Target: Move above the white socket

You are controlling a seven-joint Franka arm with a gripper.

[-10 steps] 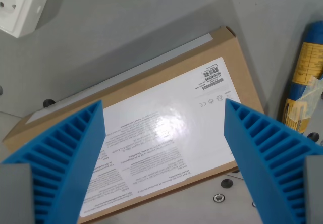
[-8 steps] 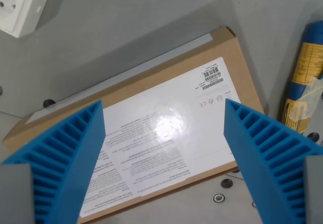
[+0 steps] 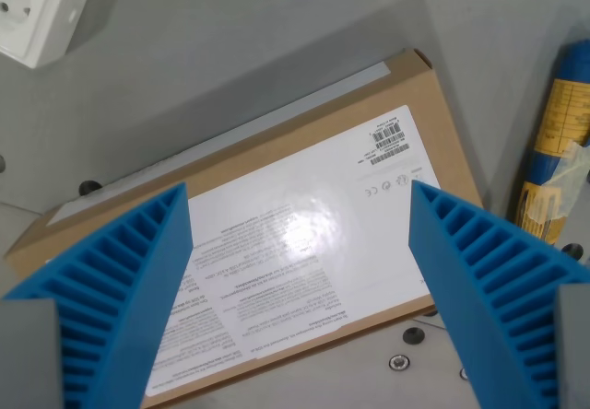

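**Getting over to the white socket in the corner**

Sitting far up in the wrist view's left corner, the white socket is only partly in the picture. It rests on the grey table, well apart from everything else, and its little round holes show on top.

The gripper is not above it yet. The two blue fingers are spread wide apart and hold nothing. Between them lies a brown cardboard box with a white label full of small print. So the gripper hangs over the box, not the socket.

To do this step well, the arm should slide toward the top left of the wrist view until the socket sits right in the middle between the fingers. It should stay up high while it goes, so the fingers do not bump the box. Nothing needs grabbing, so the fingers can stay wide.

On the wrist view's right lies a blue and yellow tube, well out of the way.
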